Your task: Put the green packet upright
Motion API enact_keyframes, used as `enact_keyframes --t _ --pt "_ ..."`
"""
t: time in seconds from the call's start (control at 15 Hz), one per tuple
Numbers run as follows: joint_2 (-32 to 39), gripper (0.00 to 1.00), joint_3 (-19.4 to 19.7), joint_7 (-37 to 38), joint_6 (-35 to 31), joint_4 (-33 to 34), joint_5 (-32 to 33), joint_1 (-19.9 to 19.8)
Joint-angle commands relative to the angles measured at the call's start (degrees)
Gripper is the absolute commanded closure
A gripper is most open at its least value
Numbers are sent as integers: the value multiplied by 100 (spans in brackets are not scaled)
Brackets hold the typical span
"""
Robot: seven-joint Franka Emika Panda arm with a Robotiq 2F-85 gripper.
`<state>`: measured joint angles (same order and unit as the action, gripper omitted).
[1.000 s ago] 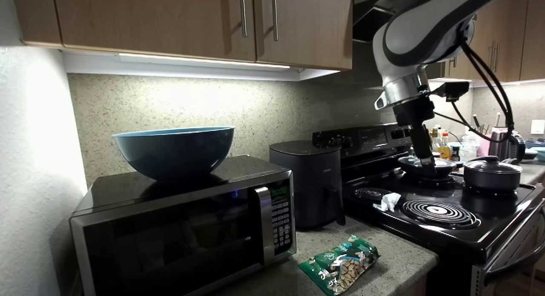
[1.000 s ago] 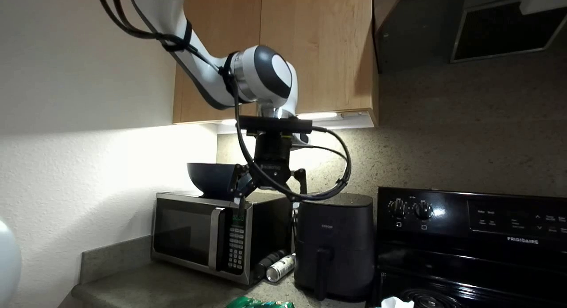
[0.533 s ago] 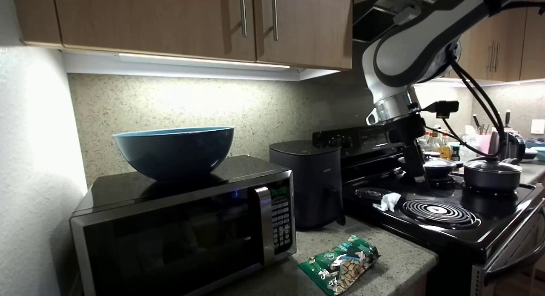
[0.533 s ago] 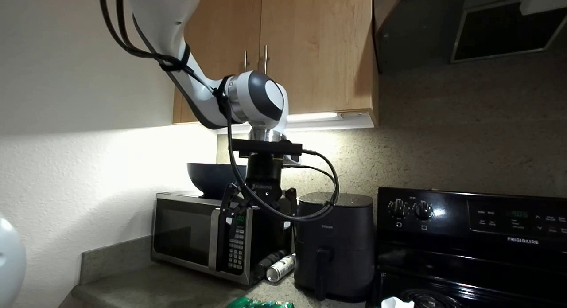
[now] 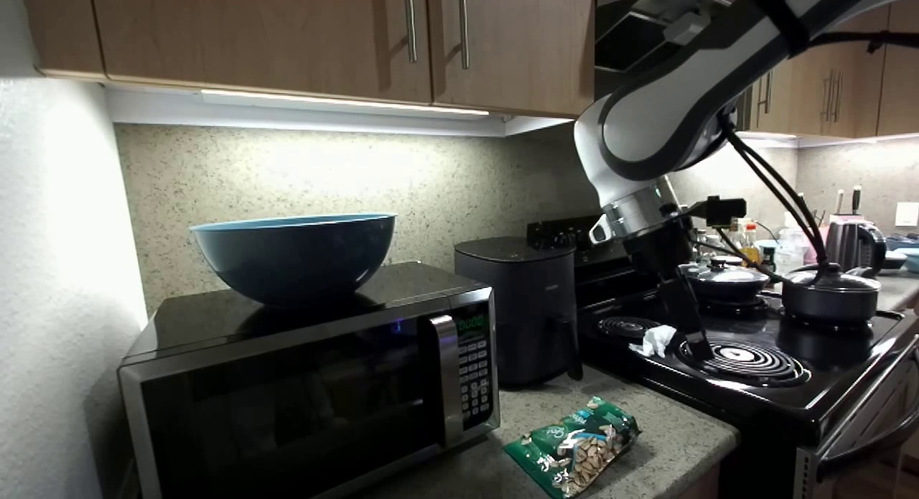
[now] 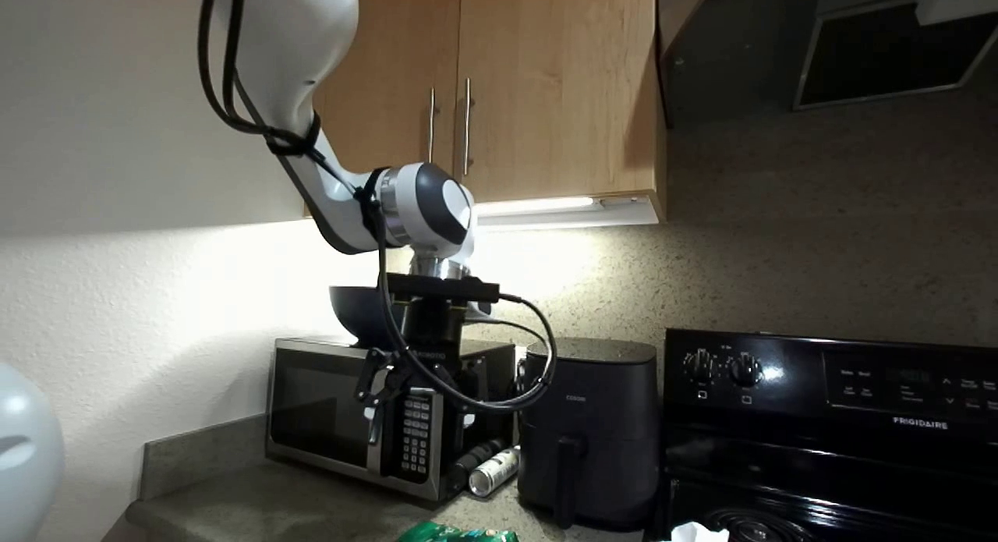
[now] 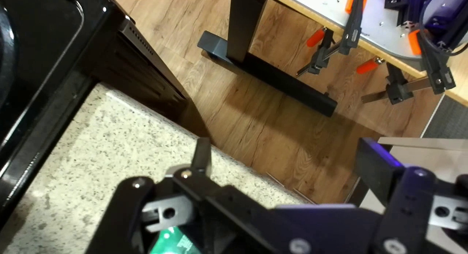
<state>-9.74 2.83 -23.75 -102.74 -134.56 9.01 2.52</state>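
The green packet [image 5: 567, 441] lies flat on the speckled counter in front of the microwave's right end. It is glossy, with a clear window showing pale nuts. Only its top edge shows at the bottom of an exterior view [image 6: 456, 535], and a small piece shows behind the gripper linkage in the wrist view [image 7: 172, 243]. My gripper [image 5: 702, 352] is open and empty, tilted, in the air; in an exterior view it overlaps the stove burner. Its two fingers stand wide apart in the wrist view [image 7: 289, 160], over the counter edge and floor. It is apart from the packet.
The microwave [image 5: 301, 398] carries a large blue bowl [image 5: 294, 258]. A black air fryer [image 5: 517, 309] stands beside it. Two cans [image 6: 493, 472] lie between them. The stove [image 5: 747, 406] holds pots and a white crumpled tissue [image 5: 653, 339]. The counter edge [image 7: 234, 160] drops to the floor.
My arm and gripper have moved down and to the left in both exterior views, and the gripper has tilted more. The packet has not moved.
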Motion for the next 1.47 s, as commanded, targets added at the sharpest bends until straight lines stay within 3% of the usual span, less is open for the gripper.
enact_keyframes --t 0.0,0.13,0.6,0.8,1.13,1.4 --pt "501 0 -350 240 -229 44 -47 198" --pt "722 0 -502 248 -301 63 8 283" --pt "690 0 -483 163 -176 64 -69 216" --pt "996 0 -612 309 -737 9 -167 327" --pt "1472 0 -784 577 -2701 -87 -656 350" --pt "1553 0 -805 500 -2626 -2 -522 311"
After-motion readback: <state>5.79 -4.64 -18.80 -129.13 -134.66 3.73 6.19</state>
